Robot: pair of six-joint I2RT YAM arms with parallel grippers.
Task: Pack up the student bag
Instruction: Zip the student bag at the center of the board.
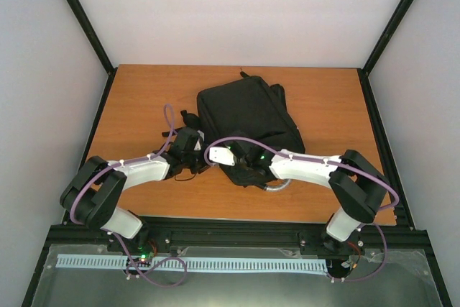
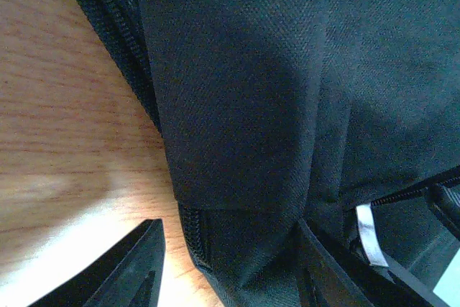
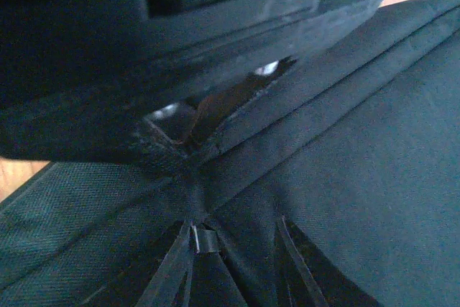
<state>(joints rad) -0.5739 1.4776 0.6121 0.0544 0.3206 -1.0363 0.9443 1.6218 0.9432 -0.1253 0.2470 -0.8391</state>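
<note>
- The left gripper (image 2: 228, 253) is half open: its black fingers (image 2: 133, 271) stand partly apart, with the near-left corner of the student bag (image 1: 248, 113) lying between them.
- Left of that corner, the left wrist view shows bare wood right up to the bag's zip seam (image 2: 108, 34).
- The right gripper (image 1: 243, 162) is part open over the bag's fabric at its near edge. In the right wrist view, taut folds run in to one gathered point.
- A dark blocky shape fills the top of the right wrist view; I cannot tell what it is.
- The two grippers sit near each other along the bag's near side, the left one at the corner and the right one toward the middle.
- The bag lies flat at the middle of the table (image 1: 323, 106), turned a little askew, with its far end close to the back edge.
- Open wood lies on both sides of the bag, about equally wide, and a strip lies between the bag and the near edge.
- A black frame rail (image 1: 379, 127) runs along each side of the table, and pale walls stand beyond.
- The bag is black woven fabric, creased and slack.
- A pale grey loop (image 1: 277, 186) shows at the bag's near edge, under the right wrist.
- A small white label (image 2: 366, 235) is stitched into a seam.
</note>
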